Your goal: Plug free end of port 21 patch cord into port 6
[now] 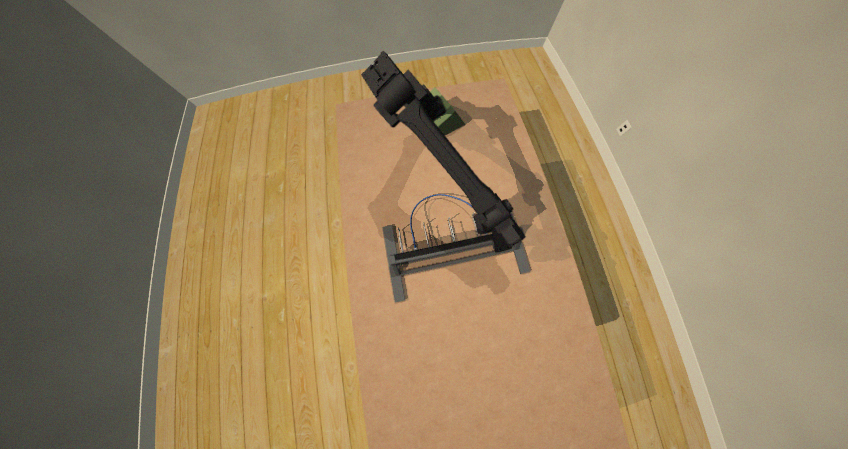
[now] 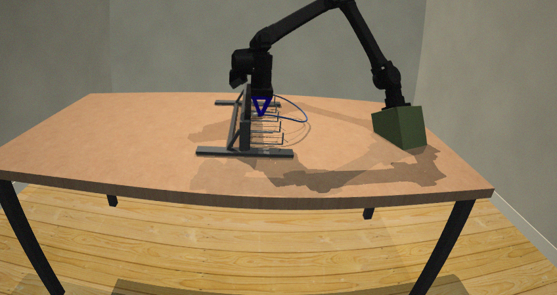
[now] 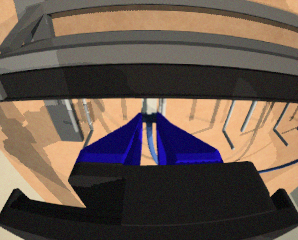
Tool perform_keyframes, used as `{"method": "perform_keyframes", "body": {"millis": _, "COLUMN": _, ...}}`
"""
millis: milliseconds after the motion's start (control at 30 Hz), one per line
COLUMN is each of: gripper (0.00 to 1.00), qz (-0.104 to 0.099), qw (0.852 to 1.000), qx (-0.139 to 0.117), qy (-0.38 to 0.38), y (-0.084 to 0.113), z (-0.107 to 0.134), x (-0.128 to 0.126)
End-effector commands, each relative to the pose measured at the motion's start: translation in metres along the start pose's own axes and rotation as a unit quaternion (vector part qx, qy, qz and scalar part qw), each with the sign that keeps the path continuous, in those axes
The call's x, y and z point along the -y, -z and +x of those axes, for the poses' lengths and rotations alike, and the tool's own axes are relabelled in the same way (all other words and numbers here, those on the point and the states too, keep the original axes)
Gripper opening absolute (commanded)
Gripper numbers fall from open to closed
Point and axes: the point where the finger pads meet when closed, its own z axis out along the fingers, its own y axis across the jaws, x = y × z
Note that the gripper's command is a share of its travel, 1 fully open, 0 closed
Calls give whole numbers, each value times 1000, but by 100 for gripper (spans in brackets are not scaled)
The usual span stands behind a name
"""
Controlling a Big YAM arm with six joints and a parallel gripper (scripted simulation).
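Blue-fingered tool (image 2: pixel 261 113) (image 3: pixel 149 118) grips the plug (image 3: pixel 152 106) behind the panel (image 1: pixel 443 246) (image 2: pixel 247 102) (image 3: pixel 149 81).

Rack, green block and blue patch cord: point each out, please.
Rack (image 1: pixel 399 289) (image 2: pixel 213 151) (image 3: pixel 139 53): top and exterior, foot; wrist, grey crossbar.
Green block (image 1: pixel 450 123) (image 2: pixel 412 128): top and exterior, side face.
Blue patch cord (image 1: pixel 440 194) (image 2: pixel 307 117) (image 3: pixel 150 141): top and exterior, loop; wrist, stretch between fingers.

Matt Black Arm, Papery Tabletop

The arm (image 1: pixel 446 153) (image 2: pixel 297 20) looks like dull black plastic or painted metal. The gripper's fingers (image 2: pixel 255 106) are smooth blue plastic. The rack (image 1: pixel 399 278) (image 2: pixel 244 135) (image 3: pixel 99 54) resembles matt grey metal, the cord (image 1: pixel 431 195) (image 2: pixel 299 110) (image 3: pixel 284 169) smooth plastic. The tabletop (image 1: pixel 476 349) (image 2: pixel 136 135) (image 3: pixel 41 155) seems papery and faintly mottled; the floorboards (image 1: pixel 255 266) (image 2: pixel 234 245) are grained wood. The plug (image 3: pixel 152 105), poorly seen, is perhaps pale plastic.
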Motion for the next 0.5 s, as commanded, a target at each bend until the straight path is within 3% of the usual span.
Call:
{"method": "perform_keyframes", "body": {"millis": 0, "gripper": 0, "qz": 1, "qw": 1000, "qx": 2, "qy": -1, "y": 0, "z": -10, "x": 4}}
{"method": "perform_keyframes", "body": {"millis": 467, "gripper": 0, "qz": 2, "qw": 1000, "qx": -1, "qy": 3, "y": -2, "z": -6, "x": 2}}
